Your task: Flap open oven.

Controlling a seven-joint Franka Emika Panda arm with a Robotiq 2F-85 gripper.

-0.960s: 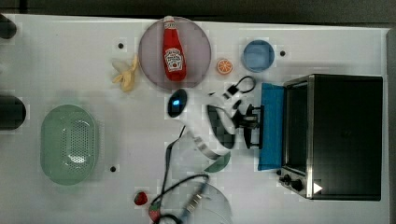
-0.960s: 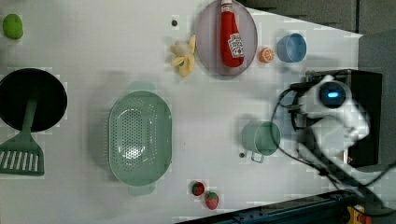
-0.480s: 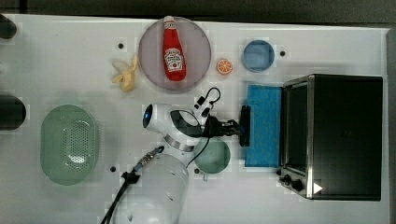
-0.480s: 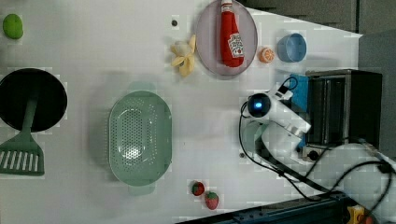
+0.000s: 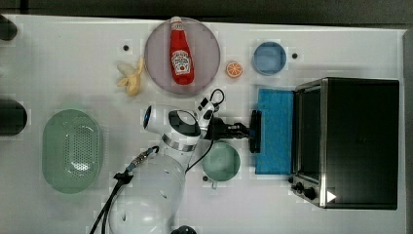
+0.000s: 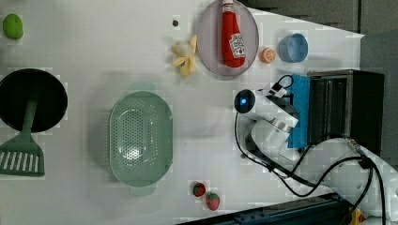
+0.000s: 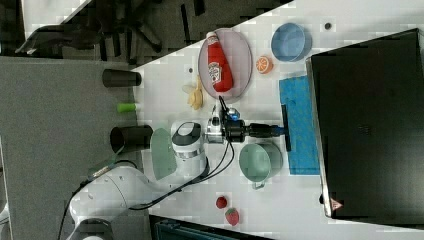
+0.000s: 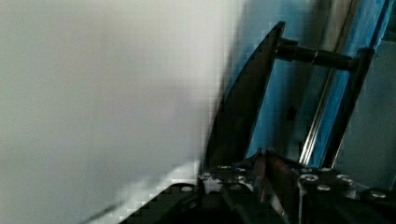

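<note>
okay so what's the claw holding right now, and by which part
The claw is closed on the oven door's bar handle, around the middle of the bar; the door lies folded down.

Arm stretched level, tool (image 5: 249, 130) clamped — narrow gap

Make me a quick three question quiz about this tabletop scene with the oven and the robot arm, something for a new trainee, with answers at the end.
1. True or false: the oven door is folded down.
2. What is the tool shut on?
A. door handle
B. ketchup bottle
C. green cup
3. Fill in: the ketchup bottle lies on a round ____.

Key
1. True: the blue glass panel lies nearly flat in front of the oven.
2. A
3. plate
</note>
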